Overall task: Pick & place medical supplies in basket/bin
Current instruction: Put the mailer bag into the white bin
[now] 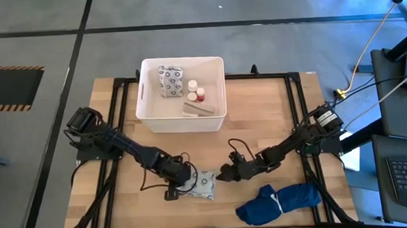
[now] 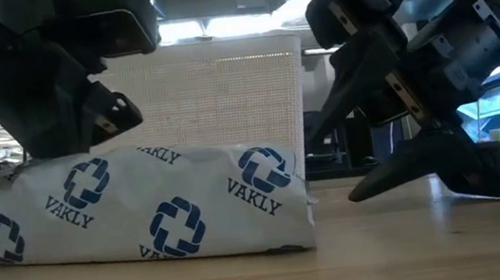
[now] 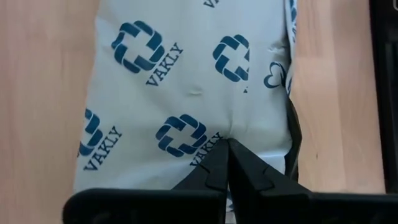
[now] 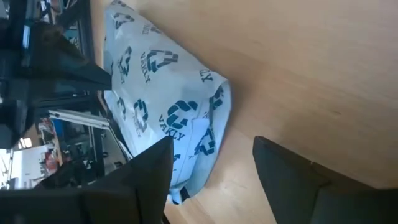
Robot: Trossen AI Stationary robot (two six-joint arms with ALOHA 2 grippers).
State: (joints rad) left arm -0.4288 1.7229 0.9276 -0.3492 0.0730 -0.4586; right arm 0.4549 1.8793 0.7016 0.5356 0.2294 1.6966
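A white soft packet (image 1: 205, 184) printed with blue crosses lies flat on the wooden table near its near edge. My left gripper (image 1: 184, 176) is over the packet's left end, shut on it. My right gripper (image 1: 227, 173) stands open just right of the packet, fingers (image 4: 281, 167) low over the table and pointing at the packet (image 4: 163, 107) without touching it. The white tub (image 1: 147, 96) sits at the far side. It holds another printed packet (image 1: 171, 81), a white cylinder (image 1: 192, 86), a red bottle (image 1: 200, 94) and a tan bandage roll (image 1: 198, 109). My left gripper (image 3: 229, 148) has its shut fingertips on the packet's left end (image 3: 231, 132), where the wrapper puckers into a small crease. The fingers come slanting down from the table's left. The packet (image 2: 143, 206) rests with its underside on the table; whether a fold lies between the fingers cannot be seen.
A dark blue cloth bundle (image 1: 279, 201) lies at the near right, close in front of my right arm. Black frame rails (image 1: 117, 125) run along the table's left, right and far sides. Bare wood (image 1: 253, 122) lies between the tub and the grippers.
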